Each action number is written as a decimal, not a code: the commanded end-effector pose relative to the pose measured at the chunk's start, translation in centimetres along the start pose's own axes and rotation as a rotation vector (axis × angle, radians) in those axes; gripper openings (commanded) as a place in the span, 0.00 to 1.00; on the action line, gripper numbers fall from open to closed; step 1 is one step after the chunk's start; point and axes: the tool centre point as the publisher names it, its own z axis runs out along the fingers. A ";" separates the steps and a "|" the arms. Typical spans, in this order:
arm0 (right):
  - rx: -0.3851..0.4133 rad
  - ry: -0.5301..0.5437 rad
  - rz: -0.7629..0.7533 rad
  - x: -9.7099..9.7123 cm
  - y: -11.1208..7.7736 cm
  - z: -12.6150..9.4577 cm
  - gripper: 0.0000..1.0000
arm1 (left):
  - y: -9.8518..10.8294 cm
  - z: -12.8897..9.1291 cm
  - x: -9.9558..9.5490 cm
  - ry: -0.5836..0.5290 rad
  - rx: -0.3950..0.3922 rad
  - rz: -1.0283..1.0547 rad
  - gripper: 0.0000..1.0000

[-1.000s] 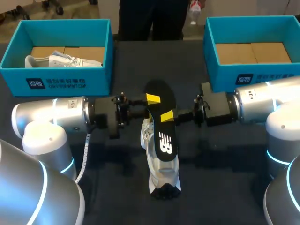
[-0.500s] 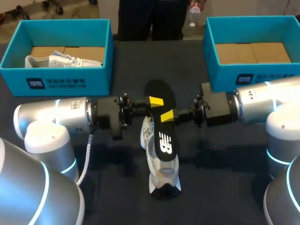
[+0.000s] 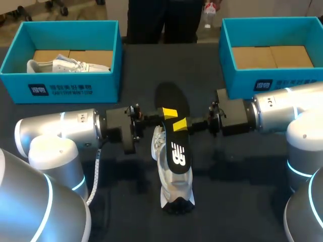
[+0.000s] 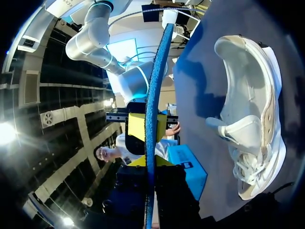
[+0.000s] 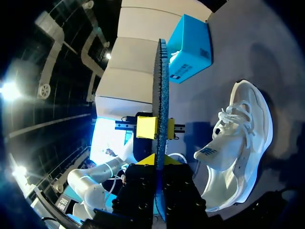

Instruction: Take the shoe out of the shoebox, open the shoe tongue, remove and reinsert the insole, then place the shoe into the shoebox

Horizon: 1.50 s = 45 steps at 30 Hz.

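Observation:
A white shoe [image 3: 174, 166] stands upright mid-table on the dark table [image 3: 242, 201]. Just above its opening hangs the black insole [image 3: 171, 98], seen edge-on with a blue underside [image 4: 152, 86] [image 5: 162, 90] in both wrist views. My left gripper [image 3: 169, 113] [image 4: 150, 167] comes in from the left and is shut on the insole. Opposite it, my right gripper [image 3: 180, 124] [image 5: 159, 164] is shut on the same insole from the right. The shoe [image 4: 252, 119] [image 5: 238, 143] stands beside and below both grippers.
A blue shoebox [image 3: 60, 85] at the back left holds another white shoe [image 3: 65, 64]. A second blue shoebox [image 3: 237, 75] at the back right shows only its cardboard floor. A white cord [image 3: 93, 171] trails beside my left arm.
My left gripper has slid a little right and nearer along the insole, and its fingers have closed on it. The right arm, insole and shoe have stayed put.

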 end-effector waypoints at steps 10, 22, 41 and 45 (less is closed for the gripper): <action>0.056 0.010 -0.187 0.1 -0.8 -3.8 1.00 | -0.5 -1.4 -0.4 0.026 0.018 -0.045 0.00; 0.110 -0.025 -0.213 0.0 -0.5 -5.9 1.00 | -2.8 -4.6 0.0 0.114 0.044 -0.106 0.00; 0.308 -0.350 -0.676 2.0 -1.3 -7.8 1.00 | -4.1 -5.6 0.1 0.207 0.129 -0.223 0.00; 0.395 -0.544 -0.879 3.1 -1.3 -8.1 1.00 | -5.2 -5.3 0.6 0.203 0.161 -0.274 0.00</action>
